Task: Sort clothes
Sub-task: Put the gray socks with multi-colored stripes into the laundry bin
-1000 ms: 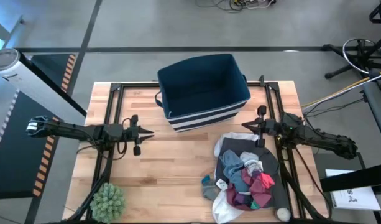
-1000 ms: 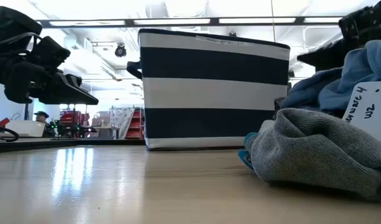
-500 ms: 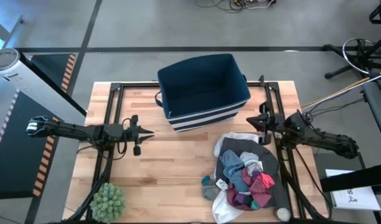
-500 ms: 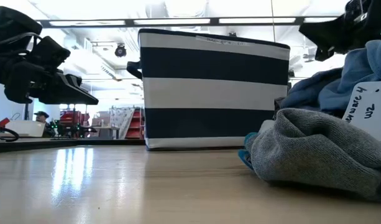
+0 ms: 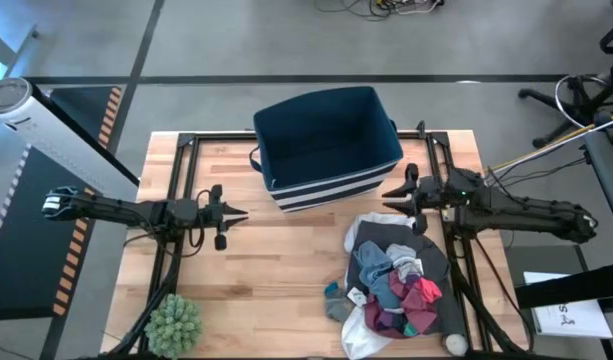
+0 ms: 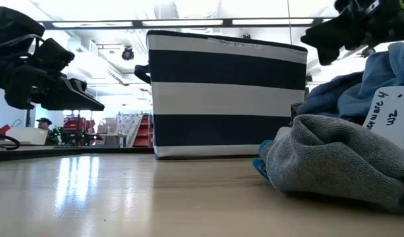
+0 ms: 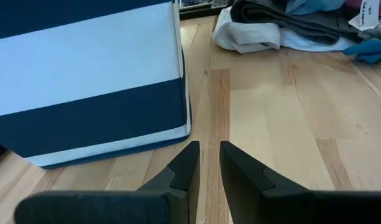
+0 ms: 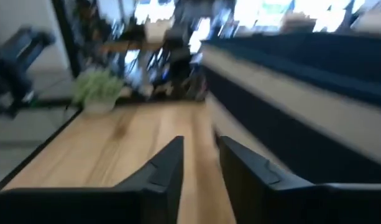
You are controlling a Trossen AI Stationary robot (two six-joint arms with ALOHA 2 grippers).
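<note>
The clothes (image 5: 396,280) lie in one pile at the table's near right: a dark grey garment and a white one underneath, small red, maroon, teal and blue-grey pieces on top. The pile also shows in the low view (image 6: 340,158) and the left wrist view (image 7: 283,25). My right gripper (image 5: 386,192) hangs above the table between the pile's far edge and the navy striped bin (image 5: 326,140), its fingers a little apart and empty (image 8: 199,162). My left gripper (image 5: 244,212) waits at the table's left, slightly open and empty (image 7: 209,158).
The navy bin with white stripes stands open at the table's far middle, also in the low view (image 6: 225,92). A small green plant (image 5: 174,322) sits at the near left corner. Bare wood (image 5: 276,270) lies between the left gripper and the pile.
My right gripper has risen and gone toward the table's left edge, coming closer to the bin's right corner. The clothes and the bin have not moved.
</note>
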